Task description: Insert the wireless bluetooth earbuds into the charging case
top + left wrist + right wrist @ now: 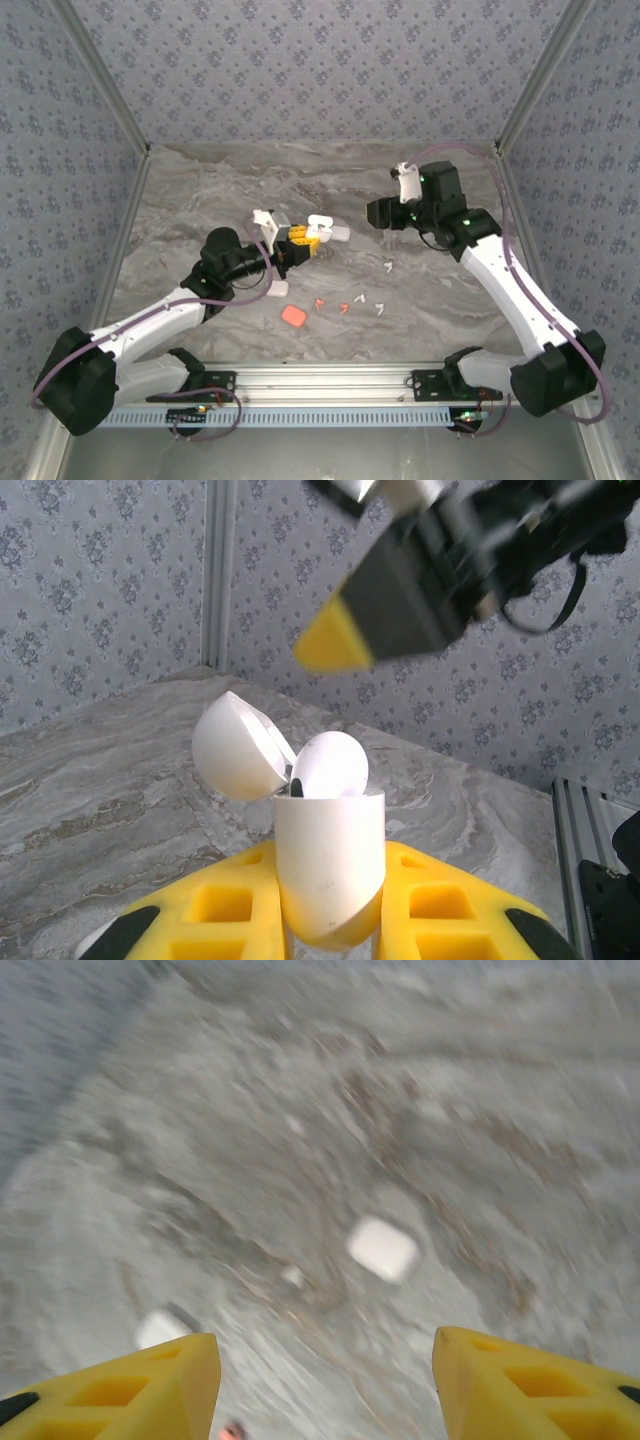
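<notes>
Now: left tool (292, 243) clamps open case (330, 865); right tool (325, 1355) empty, parted. You fetch loose earbud (380, 308) near case.

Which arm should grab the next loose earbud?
Right. The right gripper has its jaws open and empty, and small white stemmed earbuds lie on its side. The left gripper is shut on the open white charging case.

right wrist: table (300, 1110) and white case (383, 1248) blurring | left wrist: charging case (330, 870) base hiding between fingers (175, 922) | top: earbuds (381, 308) showing too small
</notes>
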Tool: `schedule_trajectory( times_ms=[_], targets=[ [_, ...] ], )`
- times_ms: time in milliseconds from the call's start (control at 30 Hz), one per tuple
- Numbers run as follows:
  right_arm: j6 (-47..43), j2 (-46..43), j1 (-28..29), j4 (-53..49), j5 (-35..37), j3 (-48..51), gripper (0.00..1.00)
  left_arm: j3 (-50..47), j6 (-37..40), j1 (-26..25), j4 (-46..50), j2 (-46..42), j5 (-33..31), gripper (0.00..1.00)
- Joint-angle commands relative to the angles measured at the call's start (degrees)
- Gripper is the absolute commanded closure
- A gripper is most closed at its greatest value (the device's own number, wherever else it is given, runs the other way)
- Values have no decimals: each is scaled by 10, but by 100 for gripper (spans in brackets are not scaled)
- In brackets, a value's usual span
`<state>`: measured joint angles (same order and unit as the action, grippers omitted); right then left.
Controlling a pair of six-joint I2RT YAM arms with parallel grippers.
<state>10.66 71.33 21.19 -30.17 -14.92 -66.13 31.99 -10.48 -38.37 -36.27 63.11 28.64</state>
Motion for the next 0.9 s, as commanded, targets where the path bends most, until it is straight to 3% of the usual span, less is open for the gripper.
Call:
schedule_trajectory(
  times_ms=[0,433,867],
  targets=[
    [23,49,-15,-61,65,40,40,14,8,-4,-28,-11,-4,100],
    [23,226,-42,-10,81,71,49,11,13,-4,-7,-22,-10,100],
    [26,285,-35,-8,77,66,63,3,13,-3,0,-30,-17,100]
  ],
)
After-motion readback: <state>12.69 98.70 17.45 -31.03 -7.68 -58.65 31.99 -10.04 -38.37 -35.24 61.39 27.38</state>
